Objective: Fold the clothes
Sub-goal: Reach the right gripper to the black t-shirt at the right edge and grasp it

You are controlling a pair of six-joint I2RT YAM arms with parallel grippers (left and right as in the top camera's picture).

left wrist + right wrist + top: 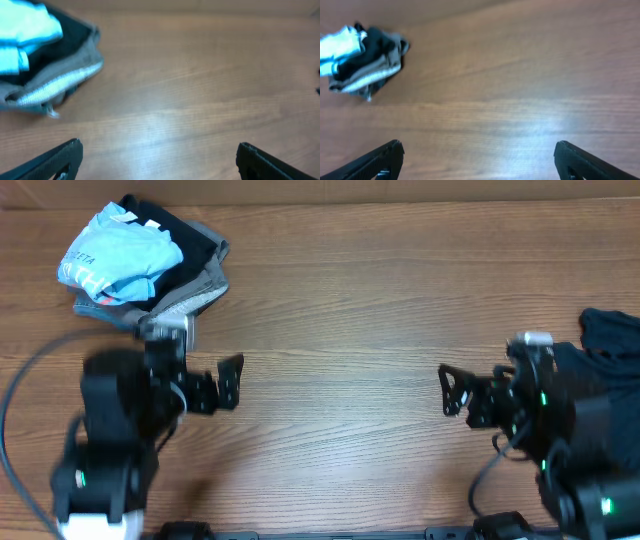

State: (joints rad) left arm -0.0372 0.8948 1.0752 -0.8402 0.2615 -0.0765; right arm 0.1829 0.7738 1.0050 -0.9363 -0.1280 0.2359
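The dark T-shirt is lying bunched at the far right edge of the counter, partly hidden behind the right arm. The right gripper is hovering just left of it, jaws spread wide and holding nothing. The left gripper is facing it across the counter, likewise spread and empty. A light-blue shirt is sitting atop grey garments in the far left corner, near the left gripper
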